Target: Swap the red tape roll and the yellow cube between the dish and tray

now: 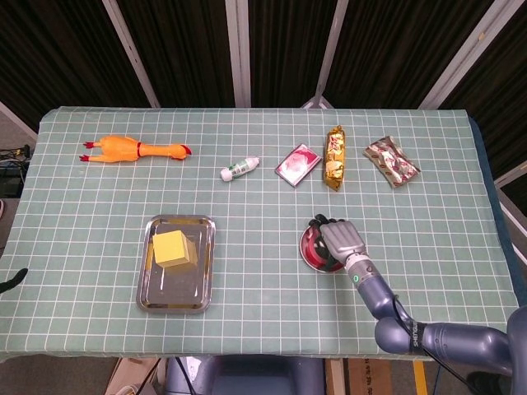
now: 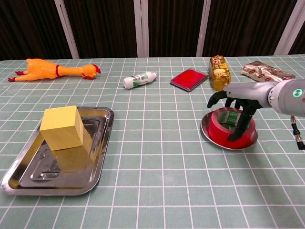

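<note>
The red tape roll (image 2: 223, 125) (image 1: 311, 245) lies flat in the round metal dish (image 2: 208, 132) (image 1: 305, 256) right of centre. My right hand (image 2: 242, 104) (image 1: 342, 239) is low over the dish. Its dark fingers spread across the roll's far side, and one finger reaches down at the near right rim. The roll still rests in the dish. The yellow cube (image 2: 62, 127) (image 1: 170, 247) stands at the far end of the rectangular metal tray (image 2: 28, 177) (image 1: 173, 290) on the left. A dark fingertip of my left hand shows at the left edge of the head view.
Along the back of the green checked cloth lie a rubber chicken (image 2: 52, 69), a white bottle (image 2: 139, 78), a red pad (image 2: 189, 78), a gold snack pack (image 2: 219, 69) and a crinkled wrapper (image 2: 264, 71).
</note>
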Robot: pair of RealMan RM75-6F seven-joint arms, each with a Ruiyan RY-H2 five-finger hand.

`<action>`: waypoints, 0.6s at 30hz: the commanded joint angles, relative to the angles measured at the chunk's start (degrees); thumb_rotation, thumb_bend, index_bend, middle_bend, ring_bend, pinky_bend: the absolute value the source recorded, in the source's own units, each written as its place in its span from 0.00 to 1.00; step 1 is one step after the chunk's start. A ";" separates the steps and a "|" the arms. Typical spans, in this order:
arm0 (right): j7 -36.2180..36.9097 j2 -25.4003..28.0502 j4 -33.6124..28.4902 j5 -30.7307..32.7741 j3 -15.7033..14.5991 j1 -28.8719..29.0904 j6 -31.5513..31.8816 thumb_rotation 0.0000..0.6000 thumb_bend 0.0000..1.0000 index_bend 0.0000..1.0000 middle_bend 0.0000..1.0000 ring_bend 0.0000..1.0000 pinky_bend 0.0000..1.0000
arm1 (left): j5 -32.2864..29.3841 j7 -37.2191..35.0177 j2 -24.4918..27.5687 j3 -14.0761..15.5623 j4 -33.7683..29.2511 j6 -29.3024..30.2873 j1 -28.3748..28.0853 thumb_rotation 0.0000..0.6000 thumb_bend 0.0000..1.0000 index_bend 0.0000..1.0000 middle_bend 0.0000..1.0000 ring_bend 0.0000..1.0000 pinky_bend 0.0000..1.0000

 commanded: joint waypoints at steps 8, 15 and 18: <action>1.00 -0.79 1.38 -2.78 -0.23 -0.35 1.58 1.00 0.27 0.30 0.23 0.41 0.52 | -0.29 0.01 -0.01 -0.11 -0.11 -0.11 0.02 1.00 0.10 0.11 0.00 0.00 0.04; 2.67 -0.23 0.49 -5.94 0.61 -0.61 2.01 1.00 0.29 0.32 0.24 0.43 0.52 | -0.50 0.22 -0.03 -0.12 -0.32 -0.33 -0.01 1.00 0.10 0.11 0.00 0.00 0.05; 1.63 0.28 -0.91 -5.94 1.83 0.52 2.53 1.00 0.29 0.32 0.24 0.43 0.52 | -0.54 0.40 -0.10 -0.17 -0.28 -0.28 -0.03 1.00 0.10 0.11 0.00 0.00 0.05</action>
